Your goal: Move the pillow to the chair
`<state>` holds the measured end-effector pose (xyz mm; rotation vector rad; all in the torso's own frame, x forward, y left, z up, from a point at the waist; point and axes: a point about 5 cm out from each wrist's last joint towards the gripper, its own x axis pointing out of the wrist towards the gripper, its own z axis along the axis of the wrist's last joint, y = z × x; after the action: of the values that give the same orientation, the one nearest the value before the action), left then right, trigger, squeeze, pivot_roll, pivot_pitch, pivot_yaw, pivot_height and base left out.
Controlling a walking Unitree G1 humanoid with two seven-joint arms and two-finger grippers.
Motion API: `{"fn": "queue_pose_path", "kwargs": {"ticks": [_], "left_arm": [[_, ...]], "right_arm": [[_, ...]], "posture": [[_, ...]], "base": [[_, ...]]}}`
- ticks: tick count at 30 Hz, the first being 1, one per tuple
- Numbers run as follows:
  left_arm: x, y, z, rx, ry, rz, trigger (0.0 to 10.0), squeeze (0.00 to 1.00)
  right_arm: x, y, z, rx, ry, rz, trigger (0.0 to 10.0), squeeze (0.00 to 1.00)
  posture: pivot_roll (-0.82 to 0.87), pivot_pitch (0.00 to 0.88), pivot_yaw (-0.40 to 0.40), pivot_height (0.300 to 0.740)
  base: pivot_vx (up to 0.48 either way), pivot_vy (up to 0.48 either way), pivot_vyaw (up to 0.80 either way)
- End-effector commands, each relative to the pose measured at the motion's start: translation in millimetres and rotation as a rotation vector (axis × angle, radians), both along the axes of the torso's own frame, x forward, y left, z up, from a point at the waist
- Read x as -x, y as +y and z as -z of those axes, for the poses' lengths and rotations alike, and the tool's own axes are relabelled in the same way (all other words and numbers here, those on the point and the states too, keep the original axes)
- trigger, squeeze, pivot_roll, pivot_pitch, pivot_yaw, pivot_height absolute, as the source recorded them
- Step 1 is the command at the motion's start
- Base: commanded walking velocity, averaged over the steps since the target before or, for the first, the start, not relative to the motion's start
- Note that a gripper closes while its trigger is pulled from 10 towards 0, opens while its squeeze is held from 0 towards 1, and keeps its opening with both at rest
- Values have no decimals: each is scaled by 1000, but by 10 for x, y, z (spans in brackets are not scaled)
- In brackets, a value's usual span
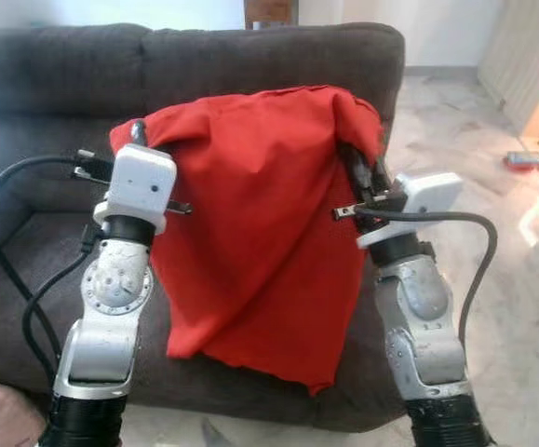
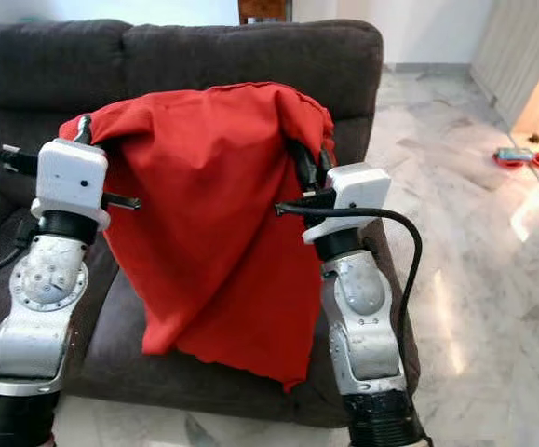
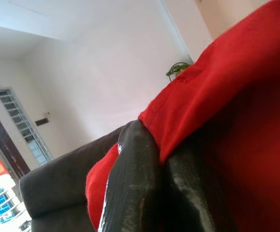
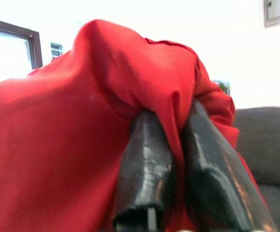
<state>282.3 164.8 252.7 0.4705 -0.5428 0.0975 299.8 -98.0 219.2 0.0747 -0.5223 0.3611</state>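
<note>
Both silver arms are raised in front of the camera, one at each side of the red pillow (image 1: 260, 233). The left end effector (image 1: 137, 130) sits at the pillow's upper left corner; in the left wrist view its two black fingers (image 3: 135, 183) are pressed together with the red hem caught at their tips. The right end effector (image 1: 362, 172) is at the pillow's upper right corner; in the right wrist view a fold of red fabric runs down between its fingers (image 4: 147, 174), which are clamped on it.

The pillow hangs slack and limp between the two grips, like an unfilled cover, top edge level with the sofa's backrest and its lower point dangling over the seat's front edge. It is held up in the air, in front of the dark grey sofa (image 1: 55, 84).

Further off, to the right, is pale marble floor (image 1: 455, 140) with a small red object (image 1: 530, 160) on it near the wall.
</note>
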Motion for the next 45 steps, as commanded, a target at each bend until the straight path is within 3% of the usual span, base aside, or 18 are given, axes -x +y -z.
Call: {"fn": "queue_pose_path", "kwargs": {"ticks": [1,20,25,30,36,38,45], "left_arm": [[58,-147,-139,-16,-71,63,10000,0],[58,-188,-109,-24,-57,80,10000,0],[33,-288,77,-76,50,169,10000,0],[39,-330,146,-86,87,198,10000,0],[47,-452,450,-196,283,317,10000,0],[69,-492,513,-268,292,324,10000,0],[91,-599,600,-340,340,381,10000,0]], "right_arm": [[65,11,-222,-13,-103,-23,10000,0],[85,113,-173,48,-89,-84,10000,0],[106,205,-62,93,-43,-152,10000,0],[119,239,-6,143,-28,-175,10000,0],[129,297,132,245,27,-207,10000,0],[145,315,172,277,39,-223,10000,0],[157,310,264,365,83,-237,10000,0]], "posture": [[18,11,45,740],[26,18,40,740],[27,21,39,740],[25,23,38,740],[27,27,36,740],[27,27,36,740],[15,31,35,740]], "base": [[307,0,0],[311,0,0],[0,0,0],[0,0,0],[0,0,0],[0,0,0],[0,0,0]]}}
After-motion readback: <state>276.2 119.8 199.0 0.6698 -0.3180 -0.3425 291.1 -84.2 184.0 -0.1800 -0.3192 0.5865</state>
